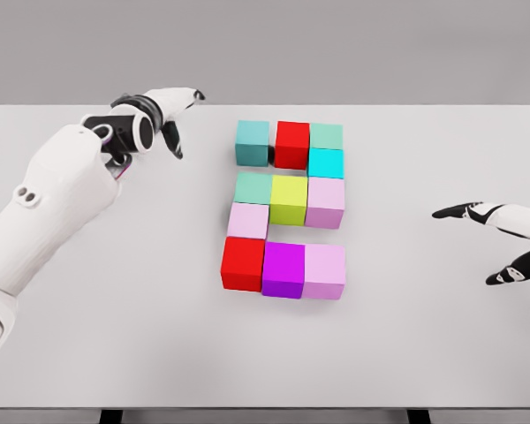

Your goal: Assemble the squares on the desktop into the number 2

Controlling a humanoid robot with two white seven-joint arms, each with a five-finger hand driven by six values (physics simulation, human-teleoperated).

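Observation:
Coloured cubes stand together in the middle of the white table (pixel 406 353). The top row holds a teal cube (pixel 253 142), a red cube (pixel 292 144) and a pale green cube (pixel 327 135). Under the green one sits a cyan cube (pixel 326 162). The middle row reads mint cube (pixel 253 187), yellow-green cube (pixel 289 200), pink cube (pixel 326 202). A pale pink cube (pixel 248 220) sits below the mint one. The bottom row is a second red cube (pixel 243 262), a magenta cube (pixel 283 268) and a lilac cube (pixel 325 270). My left hand (pixel 172 119) hovers open, left of the top row, holding nothing. My right hand (pixel 490 243) is open at the right edge.
The table's far edge runs just behind the top row. Bare tabletop lies on both sides of the cubes and in front of them. My left forearm (pixel 53 203) crosses the table's left part.

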